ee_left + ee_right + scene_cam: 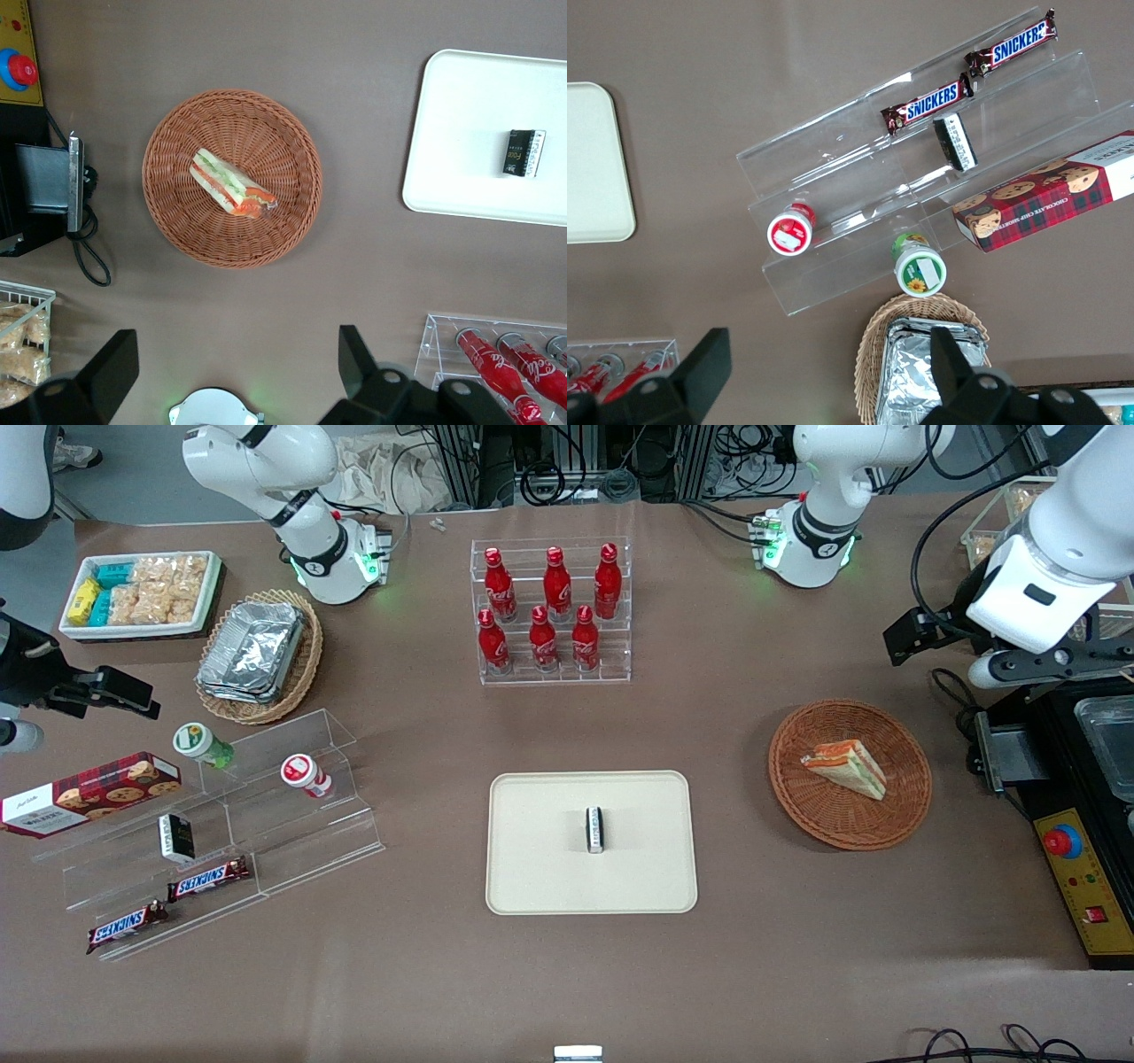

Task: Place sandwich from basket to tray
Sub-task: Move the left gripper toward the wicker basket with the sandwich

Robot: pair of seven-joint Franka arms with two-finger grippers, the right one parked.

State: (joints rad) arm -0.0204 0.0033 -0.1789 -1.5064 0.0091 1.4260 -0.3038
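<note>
The sandwich [846, 766] [229, 182], a white-bread wedge with orange and green layers, lies in the round reddish-brown wicker basket [897, 802] [285, 217]. The cream tray [532, 850] [469, 133] sits beside the basket, toward the table's middle, with a small black packet [595, 829] [523, 152] on it. My gripper [917, 638] [235, 363] hangs high over the table, farther from the front camera than the basket. It is open wide, with nothing between its fingers [354, 359].
A clear rack of red bottles [554, 615] [505, 363] stands farther back than the tray. A black control box with a red button [1076, 868] [18, 66] sits at the working arm's end, next to the basket. A wire basket of snacks [22, 328] is close by.
</note>
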